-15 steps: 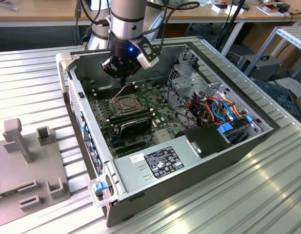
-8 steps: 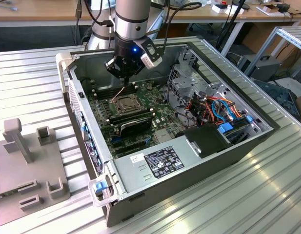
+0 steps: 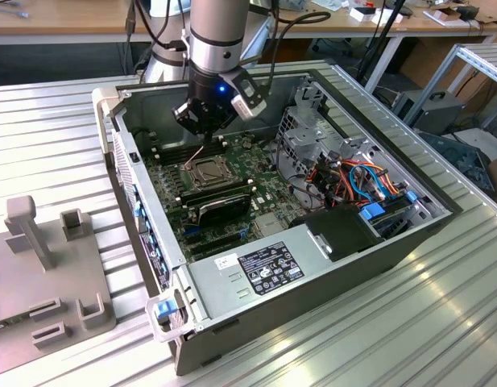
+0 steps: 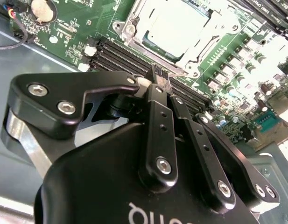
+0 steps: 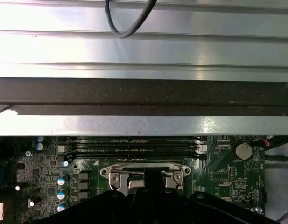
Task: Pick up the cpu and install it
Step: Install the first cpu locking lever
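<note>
Arm, 1 pc: silver-grey wrist section (image 3: 217, 32) descends near-vertical from the top of the exterior view, blue light lit on its black lower collar. Claw (image 4: 161, 80): black, pointing downward, slightly tilted; fingers (image 4: 158, 116) drawn together, tips nearly meeting, no visible gap betw. them in the second wrist view. Claw also at (image 3: 203, 121) in the exterior view.

White printed label on the power supply (image 3: 268, 268), print too small to read, partial letters on gripper body (image 4: 148, 215)
</note>
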Motion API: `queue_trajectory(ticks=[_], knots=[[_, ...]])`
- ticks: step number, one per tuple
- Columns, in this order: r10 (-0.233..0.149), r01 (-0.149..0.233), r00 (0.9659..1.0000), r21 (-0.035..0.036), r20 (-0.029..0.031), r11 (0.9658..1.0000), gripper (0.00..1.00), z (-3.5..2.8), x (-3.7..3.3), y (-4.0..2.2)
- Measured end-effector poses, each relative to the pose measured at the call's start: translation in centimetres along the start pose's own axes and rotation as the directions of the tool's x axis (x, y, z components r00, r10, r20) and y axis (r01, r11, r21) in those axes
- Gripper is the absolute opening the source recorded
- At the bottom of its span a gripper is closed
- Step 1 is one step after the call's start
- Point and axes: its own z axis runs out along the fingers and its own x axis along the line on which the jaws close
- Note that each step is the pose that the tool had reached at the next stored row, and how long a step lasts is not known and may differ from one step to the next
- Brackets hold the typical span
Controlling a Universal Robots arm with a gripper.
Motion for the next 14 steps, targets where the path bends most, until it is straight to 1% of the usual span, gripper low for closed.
queue_trajectory(ticks=[5,14], knots=[[0.0,0.0,1.0,0.0,0.0,1.0,0.11,0.35,-0.2,0.01],[0.0,0.0,1.0,0.0,0.0,1.0,0.11,0.36,-0.21,0.02]])
